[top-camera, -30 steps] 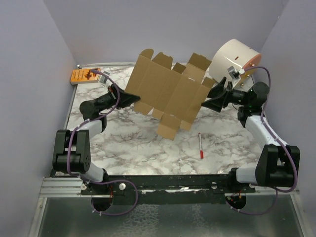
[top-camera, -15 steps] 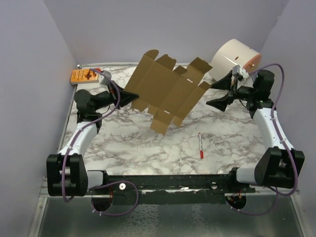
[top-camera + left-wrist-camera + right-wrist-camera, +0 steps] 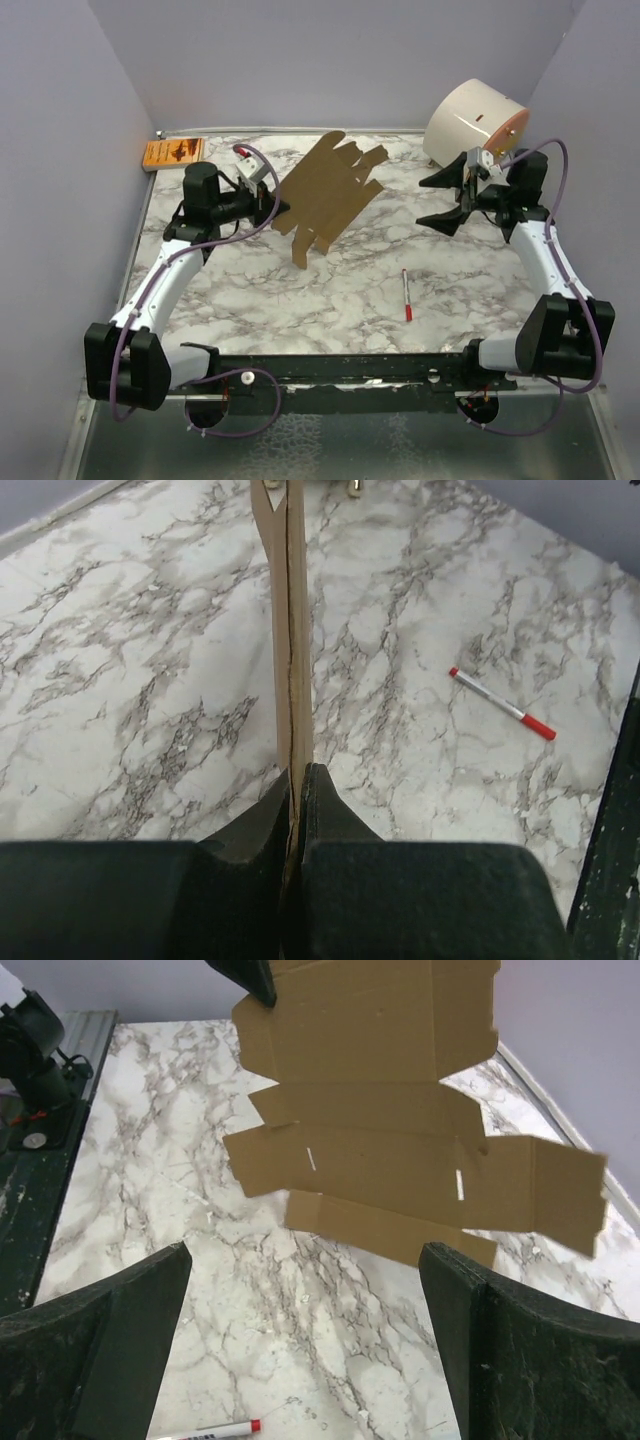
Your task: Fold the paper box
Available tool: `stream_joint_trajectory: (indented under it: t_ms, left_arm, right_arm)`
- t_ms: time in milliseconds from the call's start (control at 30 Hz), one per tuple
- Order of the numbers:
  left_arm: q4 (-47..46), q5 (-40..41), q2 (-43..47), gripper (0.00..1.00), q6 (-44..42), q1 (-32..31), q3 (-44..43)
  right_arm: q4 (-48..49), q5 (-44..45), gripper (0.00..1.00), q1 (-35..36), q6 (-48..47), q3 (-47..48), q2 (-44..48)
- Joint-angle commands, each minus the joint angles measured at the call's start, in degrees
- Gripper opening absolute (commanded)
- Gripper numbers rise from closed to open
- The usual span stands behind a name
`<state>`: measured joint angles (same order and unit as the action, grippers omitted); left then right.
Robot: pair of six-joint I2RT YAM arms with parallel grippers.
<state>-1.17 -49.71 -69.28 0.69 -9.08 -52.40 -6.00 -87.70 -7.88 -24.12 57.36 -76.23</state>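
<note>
The paper box (image 3: 332, 185) is a flat brown notched sheet held above the marble table, tilted with its lower flap hanging towards the tabletop. My left gripper (image 3: 277, 206) is shut on its left edge. The left wrist view shows the sheet (image 3: 291, 630) edge-on, pinched between the black fingers of the left gripper (image 3: 297, 778). My right gripper (image 3: 433, 201) stands wide open to the right of the sheet, apart from it. Its wrist view faces the sheet's slotted panels (image 3: 380, 1150) from a short distance, and nothing is between the fingers of the right gripper (image 3: 303, 1260).
A red-capped white pen (image 3: 406, 294) lies on the table at front right, also seen as the pen (image 3: 500, 702) and the pen (image 3: 215, 1430). A big white cylinder (image 3: 475, 125) stands at back right, close behind the right arm. An orange packet (image 3: 172, 153) lies at back left. Lilac walls enclose the table.
The right gripper let go of the sheet's right edge, opened wide and drew back to the right. The left arm turned and lowered the sheet, now held by it alone.
</note>
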Motion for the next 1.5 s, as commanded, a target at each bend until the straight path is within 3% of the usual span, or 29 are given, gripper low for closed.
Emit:
stream_joint_trajectory:
  t_ms: [0, 233, 500, 800, 1167, 1467]
  left_arm:
    - [9.7, 7.8, -0.3, 0.00, -11.1, -2.9, -2.1]
    - [15.8, 17.1, -2.9, 0.00, -16.5, -6.0, -5.2]
    - [18.3, 20.3, -4.6, 0.00, -19.0, -8.2, -7.2]
    - [22.0, 23.4, -5.2, 0.00, -22.5, -11.8, -10.0]
    - [24.4, 26.3, -4.7, 0.00, -25.0, -15.6, -12.1]
    - [25.0, 26.1, -4.3, 0.00, -25.7, -16.8, -12.7]
  right_arm:
    - [-0.9, 4.1, 1.00, -0.1, -4.7, -0.1, -2.1]
    - [4.4, 5.5, 0.99, 0.2, -7.1, -2.4, -4.6]
    - [10.1, 9.8, 1.00, 1.8, -10.8, -2.5, -8.8]
    - [14.7, 12.7, 1.00, 4.2, -3.2, 0.3, -18.3]
    - [2.1, 17.8, 0.86, 6.5, 4.3, 14.1, -33.7]
    - [-3.8, 20.5, 0.76, 8.3, 2.1, 18.7, -39.0]
